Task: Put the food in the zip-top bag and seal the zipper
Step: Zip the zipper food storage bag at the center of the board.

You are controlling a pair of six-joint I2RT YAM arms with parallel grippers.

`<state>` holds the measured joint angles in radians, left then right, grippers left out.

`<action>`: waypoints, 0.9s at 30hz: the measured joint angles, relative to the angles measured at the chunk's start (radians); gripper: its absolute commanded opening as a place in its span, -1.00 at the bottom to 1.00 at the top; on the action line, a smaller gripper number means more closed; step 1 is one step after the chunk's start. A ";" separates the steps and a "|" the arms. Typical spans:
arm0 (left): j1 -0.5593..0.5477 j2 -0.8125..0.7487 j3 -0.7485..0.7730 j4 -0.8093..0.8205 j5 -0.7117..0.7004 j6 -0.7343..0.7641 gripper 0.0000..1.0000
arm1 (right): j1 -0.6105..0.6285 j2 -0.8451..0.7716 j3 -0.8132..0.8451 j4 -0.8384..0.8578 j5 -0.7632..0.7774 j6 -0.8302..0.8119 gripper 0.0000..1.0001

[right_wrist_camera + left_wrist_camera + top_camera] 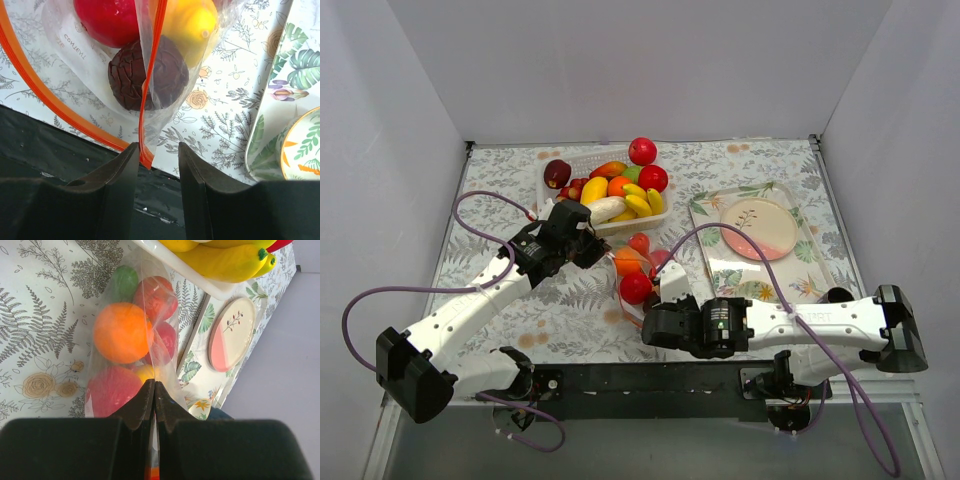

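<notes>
Clear zip-top bag [638, 272] mid-table between both arms, food [122, 332] inside: orange, red, green, yellow, dark purple. Film thin, floppy, likely slippery; load probably rolls and sags. Best hold looks like zipper [148, 85], a stiffer strip. Mouth gaping. Now left gripper [154, 390] clamped on bag film; right gripper [157, 147] spread, jaws astride zipper, not pinching. White basket [630, 228] just behind, tray [730, 275] right, near table edge close: tight room.
</notes>
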<state>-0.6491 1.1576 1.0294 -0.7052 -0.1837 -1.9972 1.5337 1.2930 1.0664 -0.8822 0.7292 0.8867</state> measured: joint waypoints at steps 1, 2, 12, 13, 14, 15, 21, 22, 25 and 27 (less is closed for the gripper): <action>0.000 0.000 0.000 0.000 0.000 0.000 -1.00 | 0.000 -0.007 -0.006 0.003 0.005 0.002 -0.09; 0.000 0.000 0.000 0.000 0.000 0.000 -1.00 | 0.000 -0.013 -0.012 0.011 0.008 0.002 -0.09; 0.000 0.000 0.000 0.000 0.000 0.000 -1.00 | 0.000 0.002 -0.034 0.088 0.007 0.001 -0.13; 0.000 0.000 0.000 0.000 0.000 0.000 -1.00 | 0.000 0.005 -0.039 0.092 0.006 0.002 -0.22; 0.000 0.000 0.000 0.000 0.000 0.000 -1.00 | 0.000 0.007 -0.048 0.099 0.006 0.002 -0.28; 0.000 0.000 0.000 0.000 0.000 0.000 -1.00 | 0.000 0.008 -0.052 0.098 0.005 0.002 -0.35; 0.000 0.000 0.000 0.000 0.000 0.000 -1.00 | -0.002 0.008 -0.059 0.092 0.027 0.003 -0.97; 0.000 0.000 0.000 0.000 0.000 0.000 -1.00 | -0.003 0.008 -0.058 0.087 0.029 -0.003 -0.97; 0.000 -0.001 0.000 0.001 0.000 0.000 -1.00 | -0.011 0.007 -0.010 0.032 0.043 -0.030 -0.97; 0.000 -0.004 0.000 0.005 0.000 0.000 -0.77 | -0.018 0.006 0.060 0.000 0.045 -0.067 -0.97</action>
<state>-0.6491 1.1534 1.0294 -0.6998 -0.1833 -1.9972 1.5162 1.2987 1.1263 -0.8825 0.7738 0.8196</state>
